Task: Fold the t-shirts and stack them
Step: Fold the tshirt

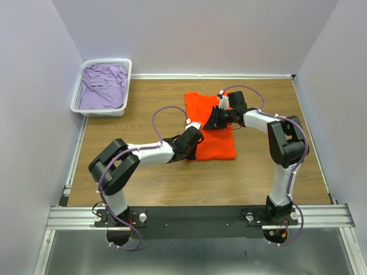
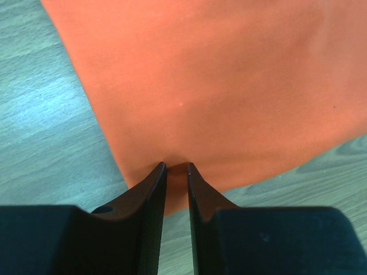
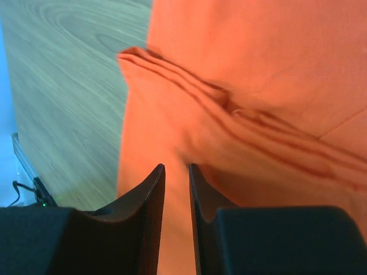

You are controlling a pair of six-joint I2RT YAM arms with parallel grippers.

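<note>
Top external: orange t-shirt (image 1: 221, 146) mid-fold.
Left tool (image 2: 175, 167) pinches hem; right tool (image 3: 175, 169) narrow, grip unclear; next, lift edge over.

My jaws look like matt black plastic. The orange t-shirt (image 1: 221, 143) is soft matt cloth, the lilac t-shirt (image 1: 103, 86) too. The tabletop (image 1: 172, 183) is smooth grained wood; the basket (image 1: 106, 61), white plastic.

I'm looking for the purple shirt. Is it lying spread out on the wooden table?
No, the purple shirt is bunched up inside the white basket at the far left corner.
</note>
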